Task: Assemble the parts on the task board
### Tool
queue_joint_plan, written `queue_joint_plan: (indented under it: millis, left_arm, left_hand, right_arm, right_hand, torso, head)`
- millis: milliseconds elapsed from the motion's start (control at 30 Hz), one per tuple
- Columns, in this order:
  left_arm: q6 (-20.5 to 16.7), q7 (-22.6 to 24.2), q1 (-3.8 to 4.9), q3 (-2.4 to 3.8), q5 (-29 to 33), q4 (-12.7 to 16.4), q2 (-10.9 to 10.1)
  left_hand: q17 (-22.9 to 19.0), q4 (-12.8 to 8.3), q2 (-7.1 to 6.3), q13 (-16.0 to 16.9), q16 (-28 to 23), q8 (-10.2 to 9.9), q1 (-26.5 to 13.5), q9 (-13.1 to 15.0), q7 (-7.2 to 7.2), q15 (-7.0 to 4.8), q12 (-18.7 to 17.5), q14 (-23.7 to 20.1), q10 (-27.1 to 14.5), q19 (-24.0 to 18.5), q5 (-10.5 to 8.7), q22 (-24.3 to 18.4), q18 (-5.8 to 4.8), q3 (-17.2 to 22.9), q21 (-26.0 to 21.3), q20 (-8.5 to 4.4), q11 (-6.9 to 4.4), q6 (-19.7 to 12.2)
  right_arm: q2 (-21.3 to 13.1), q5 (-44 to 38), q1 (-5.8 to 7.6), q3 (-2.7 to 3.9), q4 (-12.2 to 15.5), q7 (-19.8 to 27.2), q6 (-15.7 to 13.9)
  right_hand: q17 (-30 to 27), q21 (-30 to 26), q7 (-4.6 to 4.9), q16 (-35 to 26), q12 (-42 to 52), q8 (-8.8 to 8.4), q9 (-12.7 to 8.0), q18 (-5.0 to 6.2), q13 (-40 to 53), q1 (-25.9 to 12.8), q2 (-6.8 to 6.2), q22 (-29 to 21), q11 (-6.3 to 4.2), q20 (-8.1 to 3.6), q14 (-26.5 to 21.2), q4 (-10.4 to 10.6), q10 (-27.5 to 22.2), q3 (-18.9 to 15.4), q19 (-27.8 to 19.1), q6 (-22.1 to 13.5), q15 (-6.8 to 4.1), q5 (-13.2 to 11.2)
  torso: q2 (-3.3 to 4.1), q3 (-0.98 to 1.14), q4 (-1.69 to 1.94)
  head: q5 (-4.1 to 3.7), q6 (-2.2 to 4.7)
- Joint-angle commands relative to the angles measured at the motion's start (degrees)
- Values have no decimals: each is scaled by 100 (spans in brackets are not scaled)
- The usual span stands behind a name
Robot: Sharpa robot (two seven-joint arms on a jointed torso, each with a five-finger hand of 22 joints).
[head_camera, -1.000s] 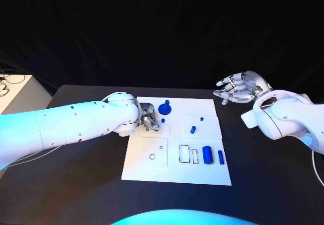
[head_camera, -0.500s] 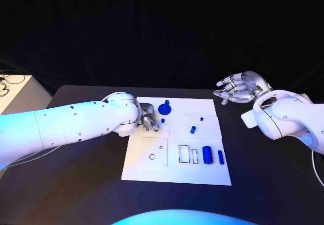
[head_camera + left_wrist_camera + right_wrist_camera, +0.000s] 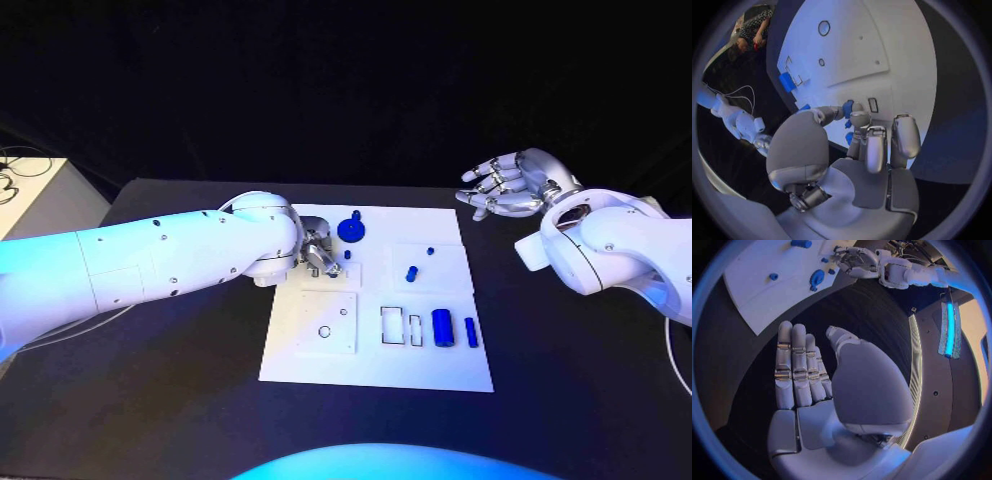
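Left hand (image 3: 317,252) sits over the far-left part of the task board (image 3: 378,370); its white forearm hides most of it in the head view, so the fingertips' contact there can't be read. In the left wrist view the fingers (image 3: 859,120) cover part of a small blue part (image 3: 847,108); whether it is pinched or only touched is unclear. Board's far edge is cut off there.

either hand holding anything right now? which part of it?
Right hand holds nothing, fingers apart off the task board. Left hand has fingertips at a small blue part; an actual hold cannot be told.
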Motion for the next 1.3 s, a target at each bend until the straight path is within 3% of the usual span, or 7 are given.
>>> queue_joint_plan:
  millis: [33, 700, 900, 1300]
  left_arm:
    - [236, 24, -36, -22, 130, 7, 53]
    - [237, 27, -39, -24, 119, -124, 130]
    - [240, 31, -39, -24, 94, -126, 115]
    - [181, 17, -38, -24, -66, -114, 67]
  left_hand:
    - [1506, -1191, 19, 12, 19, 22, -76, 1, -32, -25, 5, 596, 28, 25, -25, -1, -72, 1151, 17, -7, -6, 57]
    - [1506, -1039, 147, 84, 19, 49, -206, 36, -98, -57, 71, 596, 137, 50, -79, 27, -80, 836, 4, -26, -53, 154]
    - [1506, -1121, 196, 121, 19, 53, -116, 43, -121, -78, 90, 596, 152, 59, -9, 32, -80, 891, 3, -42, -80, 180]
    - [1506, -1260, 154, 283, 19, 87, -99, 64, -148, -107, 207, 596, 269, 224, 183, 246, -125, 1049, 102, -72, -109, 277]
  right_arm:
    - [1, 19, -1, 2, 7, 72, 129]
    - [6, 65, -1, 2, 1, 106, 161]
    - [0, 67, -1, 2, -1, 109, 165]
    - [-18, 67, -1, 2, -7, 103, 176]
  right_hand:
    - [-14, -56, 23, -66, -49, 35, -13, 21, -50, -82, -50, -63, 53, 42, -29, 25, -14, -51, -10, -36, 44, 29]
    - [-26, -179, 38, -201, -74, 49, -29, 26, -177, -168, 1, -243, 71, 83, -65, 38, -15, -198, -20, -49, 75, 38]
    - [-27, -192, 38, -216, -76, 52, -30, 26, -191, -167, 7, -262, 72, 87, -72, 36, -17, -208, -23, -48, 77, 45]
    - [-28, -207, 40, -233, -80, 55, -32, 26, -207, -170, 15, -284, 75, 91, -80, 36, -18, -221, -26, -47, 81, 51]
  torso:
    - [-1, -3, -5]
    - [-5, 0, 6]
    - [-9, -2, 4]
    - [-9, -6, 8]
  head:
    - [-13, -2]
    - [-37, -36]
    - [-32, -44]
    - [-19, -66]
